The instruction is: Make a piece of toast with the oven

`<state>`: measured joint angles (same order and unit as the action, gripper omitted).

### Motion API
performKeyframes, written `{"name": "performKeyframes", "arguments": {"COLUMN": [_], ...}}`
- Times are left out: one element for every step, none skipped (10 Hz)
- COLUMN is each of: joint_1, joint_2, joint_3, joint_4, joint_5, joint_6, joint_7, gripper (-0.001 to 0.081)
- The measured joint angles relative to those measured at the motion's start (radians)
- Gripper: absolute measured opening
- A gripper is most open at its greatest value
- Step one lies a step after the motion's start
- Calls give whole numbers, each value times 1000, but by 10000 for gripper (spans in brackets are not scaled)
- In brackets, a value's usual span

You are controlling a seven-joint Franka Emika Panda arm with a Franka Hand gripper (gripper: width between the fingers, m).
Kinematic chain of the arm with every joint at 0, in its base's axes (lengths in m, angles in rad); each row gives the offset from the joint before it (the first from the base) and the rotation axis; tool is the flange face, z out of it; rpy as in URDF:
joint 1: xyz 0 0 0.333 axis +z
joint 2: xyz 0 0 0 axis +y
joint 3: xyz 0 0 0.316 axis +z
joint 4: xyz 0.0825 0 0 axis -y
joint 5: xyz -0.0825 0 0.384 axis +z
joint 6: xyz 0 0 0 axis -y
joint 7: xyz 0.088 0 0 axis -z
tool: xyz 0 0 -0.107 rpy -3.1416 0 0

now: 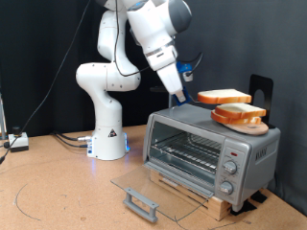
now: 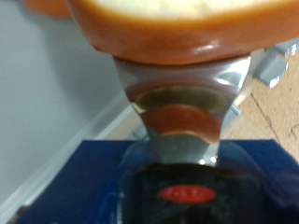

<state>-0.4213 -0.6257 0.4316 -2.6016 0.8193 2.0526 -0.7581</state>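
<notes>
Oven (image 1: 206, 149) sits on a wooden board on the tabletop (image 1: 58, 187), door (image 1: 144, 187) dropped fully open and lying flat in front of it, rack (image 1: 187, 149) bare inside. The end effector (image 1: 182, 99) hangs just above the oven's roof, at the roof's end away from the knobs (image 1: 228, 172). It is clenched on a spatula that carries the toast (image 1: 224, 97): in the exterior view the slice sticks out sideways from the fingertips, level and in the air over the roof; in the wrist view the toast (image 2: 177, 23) fills the upper part of the picture with the spatula's metal blade under it and the fingers (image 2: 182, 107) on the handle.

Just below the held slice, at the knob end of the roof, a round wooden plate (image 1: 240, 123) rests on the oven with what looks like two more slices (image 1: 238, 113) on it.

Step in hand, as I read it: toast lifted off the plate, in transit toward the open oven. Nothing is loaded yet. Getting it in calls for coming down past the roof's front edge, then in level over the rack; the slice lies loose on the spatula's blade, so it may tilt or slip.
</notes>
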Motion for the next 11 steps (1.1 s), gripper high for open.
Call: {"name": "performKeyframes", "arguments": {"joint_1": [-14,-30,-49,-69,-92,-116,-138,-158,-174,-191,-199], "joint_2": [0,0,-1,-1,-1,-1,-1,0,1,2,3], "joint_3": [-36,-67,-92,-114,-132,-148,-165,-188,-214,-240,-257], "joint_4": [0,0,-1,-3,-6,-8,-9,-10,-10,-10,-10], "joint_5": [-26,-54,-78,-95,-116,-143,-164,-186,-205,-221,-224], "joint_6": [-36,-63,-74,-74,-65,-59,-56,-57,-62,-66,-74], "joint_7": [-21,-33,-40,-48,-61,-77,-99,-130,-161,-188,-208], "gripper": [396,395,395,395,395,395,395,395,395,395,395]}}
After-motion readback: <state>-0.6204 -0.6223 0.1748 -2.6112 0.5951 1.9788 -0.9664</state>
